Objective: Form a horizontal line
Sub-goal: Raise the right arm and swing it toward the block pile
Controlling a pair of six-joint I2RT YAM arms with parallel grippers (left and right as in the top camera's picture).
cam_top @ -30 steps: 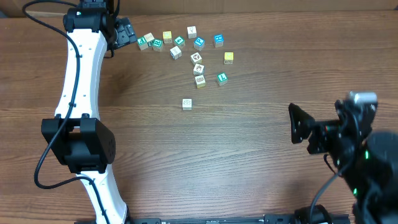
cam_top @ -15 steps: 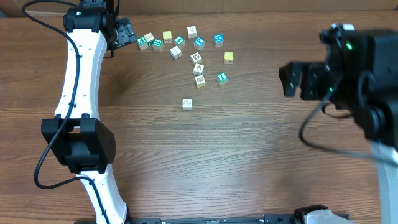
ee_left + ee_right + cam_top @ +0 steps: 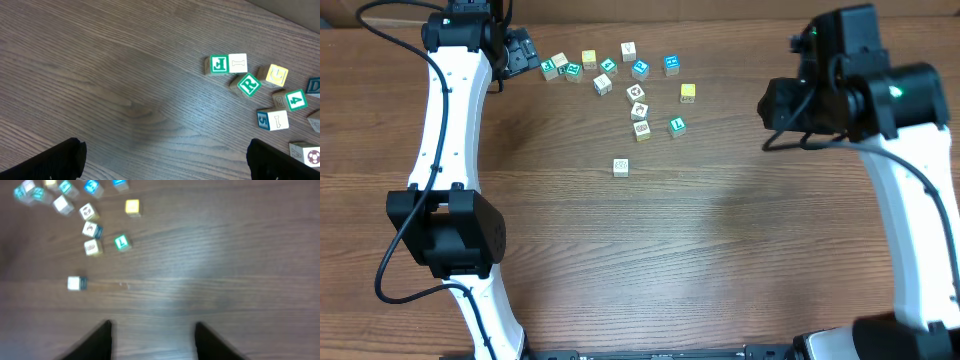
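Note:
Several small wooden letter blocks (image 3: 638,92) lie scattered at the table's far middle, and one white block (image 3: 620,167) sits apart, nearer the front. My left gripper (image 3: 525,52) hovers at the cluster's left end, open wide over bare wood (image 3: 160,165). In the left wrist view a green E block (image 3: 218,64) and a green R block (image 3: 248,84) lie ahead to the right. My right gripper (image 3: 772,115) hangs right of the cluster. Its jaws (image 3: 152,337) are partly apart with nothing between them. A yellow block (image 3: 132,206) and the lone white block (image 3: 75,283) show ahead of it.
The table is brown wood grain. The left arm's white links (image 3: 445,150) stretch along the left side from the front edge to the far corner. The right arm (image 3: 905,200) rises along the right side.
The right arm has swung from the front right up to the far right, toward the blocks, and its jaws have narrowed. The left arm and the blocks have not moved.

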